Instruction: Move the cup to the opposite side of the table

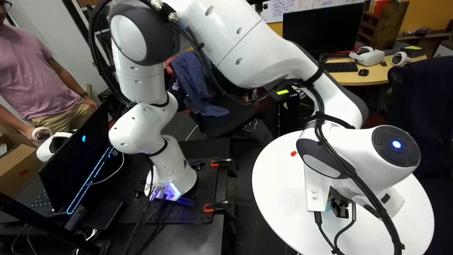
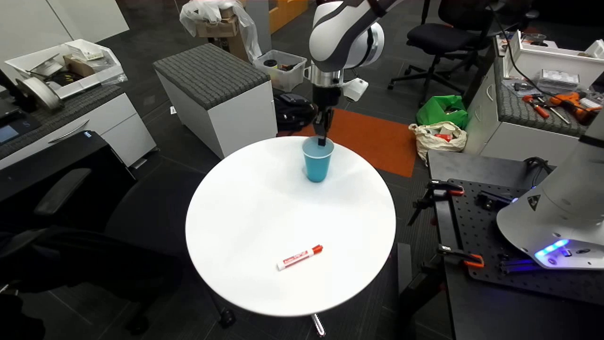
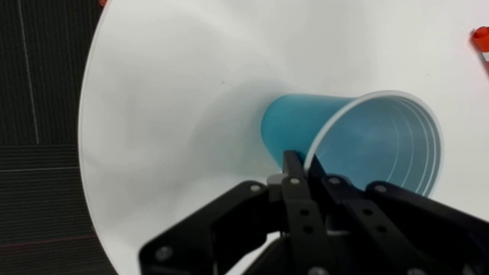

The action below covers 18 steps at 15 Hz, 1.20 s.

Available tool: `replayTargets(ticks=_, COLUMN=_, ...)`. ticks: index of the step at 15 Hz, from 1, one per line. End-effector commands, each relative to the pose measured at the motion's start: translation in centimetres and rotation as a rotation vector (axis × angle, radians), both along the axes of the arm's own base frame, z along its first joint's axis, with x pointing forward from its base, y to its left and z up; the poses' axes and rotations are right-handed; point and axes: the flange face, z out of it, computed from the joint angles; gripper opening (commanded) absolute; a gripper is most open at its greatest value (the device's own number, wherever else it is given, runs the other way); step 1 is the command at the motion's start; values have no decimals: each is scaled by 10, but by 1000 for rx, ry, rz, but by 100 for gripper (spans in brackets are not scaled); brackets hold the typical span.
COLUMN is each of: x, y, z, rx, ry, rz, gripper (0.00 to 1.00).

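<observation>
The light-blue cup (image 2: 317,165) stands upright at the far edge area of the round white table (image 2: 245,212) in an exterior view. My gripper (image 2: 322,140) reaches down onto its rim from above. In the wrist view, my gripper (image 3: 304,162) is closed on the wall of the cup (image 3: 301,118), one fingertip outside and one inside the rim. I cannot tell whether the cup's base touches the table. In an exterior view the arm hides most of the cup; only a bit of cyan (image 1: 328,207) shows beside the gripper (image 1: 339,208), over the white table (image 1: 276,184).
A red and white marker (image 2: 299,258) lies on the table; its red end shows in the wrist view (image 3: 481,38). The black bench (image 2: 476,302) with orange clamps holds the robot base. A grey-topped white cabinet (image 2: 243,115) and a dark chair (image 2: 146,212) stand near the table.
</observation>
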Motion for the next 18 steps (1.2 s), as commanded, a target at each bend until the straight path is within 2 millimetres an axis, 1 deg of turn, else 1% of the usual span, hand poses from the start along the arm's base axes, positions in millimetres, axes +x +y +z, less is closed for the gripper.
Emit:
replayTargets(ticks=1, x=8, y=-5, z=-6, rx=20, ry=-14, rz=12, gripper=1)
replayTargets(ticks=5, x=14, y=-5, z=-12, rx=24, ry=-13, rz=16, gripper=1)
replayTargets(ticks=6, x=15, y=-5, z=-12, rx=28, ry=-14, rz=14, gripper=31)
replayTargets(ticks=7, x=16, y=-4, z=-13, rx=25, ry=-14, rz=15, gripper=32)
replayTargets(ticks=8, x=17, y=-4, z=-13, rx=25, ry=-14, rz=14, gripper=37)
replayTargets(ticks=12, x=16, y=-5, z=-10, rx=22, ry=-22, rz=7, gripper=67)
replayTargets(ticks=13, x=14, y=-5, z=-6, rx=14, ry=-26, rz=2, gripper=74)
replayTargets(ticks=14, x=13, y=-4, z=-2, rx=7, ry=-30, rz=-4, gripper=83)
replayTargets(ticks=15, x=11, y=-4, z=3, rx=4, ry=-42, rz=-5, gripper=89)
replayTargets(ticks=16, x=9, y=-4, z=9, rx=-5, ry=-53, rz=-9, gripper=98)
replayTargets(ticks=18, x=6, y=-3, z=24, rx=-30, ry=-86, rz=-15, gripper=100)
